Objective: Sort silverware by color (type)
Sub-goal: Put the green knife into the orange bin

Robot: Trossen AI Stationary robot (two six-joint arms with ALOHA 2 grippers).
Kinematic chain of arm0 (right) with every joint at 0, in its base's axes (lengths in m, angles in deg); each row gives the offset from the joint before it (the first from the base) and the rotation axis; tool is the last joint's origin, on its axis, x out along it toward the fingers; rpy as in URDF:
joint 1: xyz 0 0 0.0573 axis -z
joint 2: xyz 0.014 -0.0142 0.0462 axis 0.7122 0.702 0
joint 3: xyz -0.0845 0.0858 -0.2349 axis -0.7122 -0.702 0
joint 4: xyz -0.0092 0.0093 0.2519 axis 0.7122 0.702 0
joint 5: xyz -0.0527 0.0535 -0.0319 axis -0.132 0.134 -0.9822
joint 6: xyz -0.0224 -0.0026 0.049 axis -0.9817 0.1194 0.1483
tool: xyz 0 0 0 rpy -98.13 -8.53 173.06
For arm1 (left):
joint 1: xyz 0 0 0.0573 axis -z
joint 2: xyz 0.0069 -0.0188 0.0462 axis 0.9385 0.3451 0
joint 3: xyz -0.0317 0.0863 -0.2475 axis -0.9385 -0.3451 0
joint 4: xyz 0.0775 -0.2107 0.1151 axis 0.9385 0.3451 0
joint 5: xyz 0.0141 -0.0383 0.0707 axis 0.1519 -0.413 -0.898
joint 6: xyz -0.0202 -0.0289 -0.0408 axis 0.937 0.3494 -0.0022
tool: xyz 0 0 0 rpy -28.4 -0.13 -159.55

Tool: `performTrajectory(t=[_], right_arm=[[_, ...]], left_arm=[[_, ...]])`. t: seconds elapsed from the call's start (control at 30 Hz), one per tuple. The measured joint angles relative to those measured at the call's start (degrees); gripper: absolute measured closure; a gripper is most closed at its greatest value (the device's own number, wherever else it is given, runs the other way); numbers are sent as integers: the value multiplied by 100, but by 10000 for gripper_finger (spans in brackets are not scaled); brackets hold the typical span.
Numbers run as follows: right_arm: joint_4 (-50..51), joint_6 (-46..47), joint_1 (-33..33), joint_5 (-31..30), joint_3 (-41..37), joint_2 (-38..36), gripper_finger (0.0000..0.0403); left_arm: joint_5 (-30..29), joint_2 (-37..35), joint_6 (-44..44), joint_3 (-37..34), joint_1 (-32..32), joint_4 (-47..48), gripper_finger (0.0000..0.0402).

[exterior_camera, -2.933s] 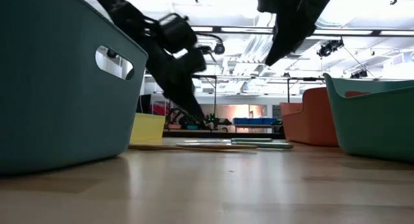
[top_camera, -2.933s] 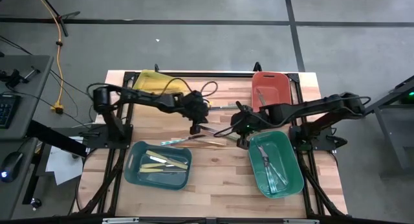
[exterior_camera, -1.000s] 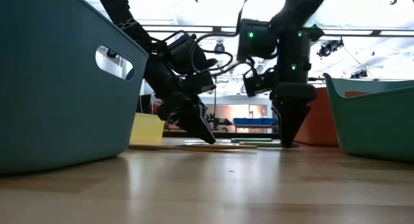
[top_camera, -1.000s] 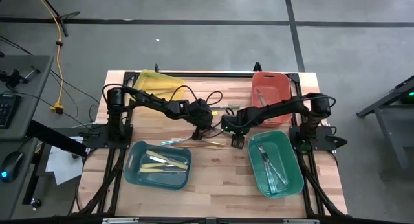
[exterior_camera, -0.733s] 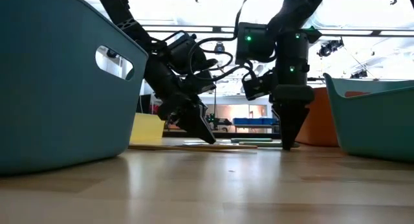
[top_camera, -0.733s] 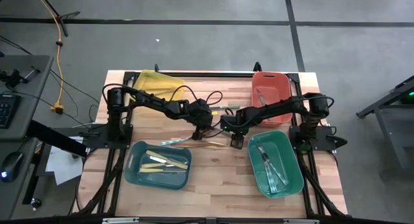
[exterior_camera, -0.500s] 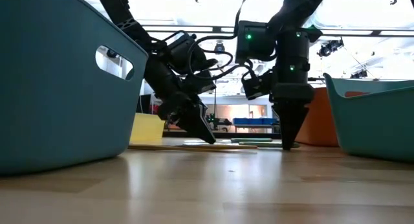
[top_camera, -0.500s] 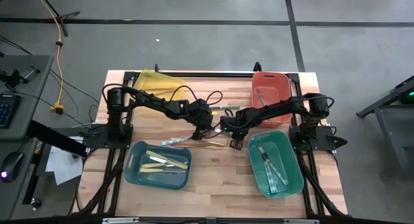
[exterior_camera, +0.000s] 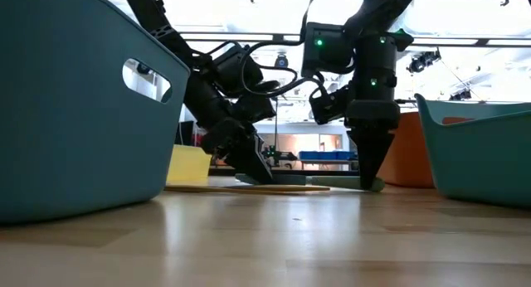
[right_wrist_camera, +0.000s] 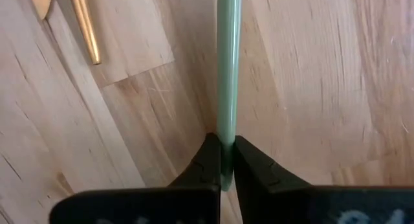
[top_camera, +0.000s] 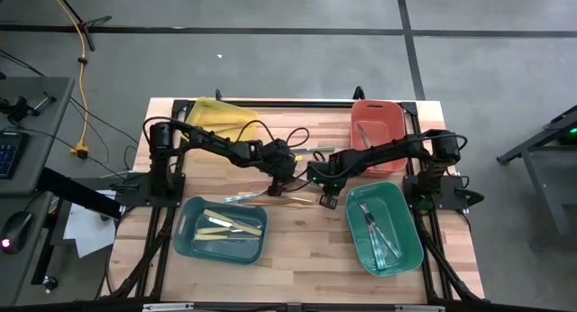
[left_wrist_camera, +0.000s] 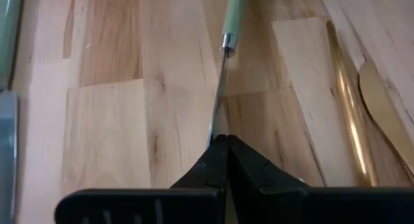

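Nearest in the high view, two teal bins (top_camera: 221, 249) sit on the table (top_camera: 297, 258), each already holding sorted pieces. Mid-table, both tools meet over the loose silverware. The right tool (right_wrist_camera: 222, 160) is clenched on the pale green handle (right_wrist_camera: 227, 62) of a utensil lying flat on the table; the left tool (left_wrist_camera: 223, 146) pinches its thin metal blade (left_wrist_camera: 218, 94) at the other end. Gold pieces (left_wrist_camera: 349, 114) lie just beside. The step in hand looks like a pickup; next, one tool likely must let go so the other can lift. Farther back stand the yellow bin (top_camera: 216, 112) and red bin (top_camera: 379, 123).
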Motion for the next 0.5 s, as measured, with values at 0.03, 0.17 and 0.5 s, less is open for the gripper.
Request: performTrajectory(t=[0.03, 0.17, 0.5], right_arm=[[1, -1, 1, 0, 0, 0, 398], [3, -2, 2, -1, 0, 0, 398], [-3, -15, 2, -4, -16, -64, 398]], left_arm=[[-34, -53, 0, -9, -1, 48, 401], [-163, -413, 80, -27, -11, 357, 401], [-537, -2299, 546, -6, 34, 2252, 401]])
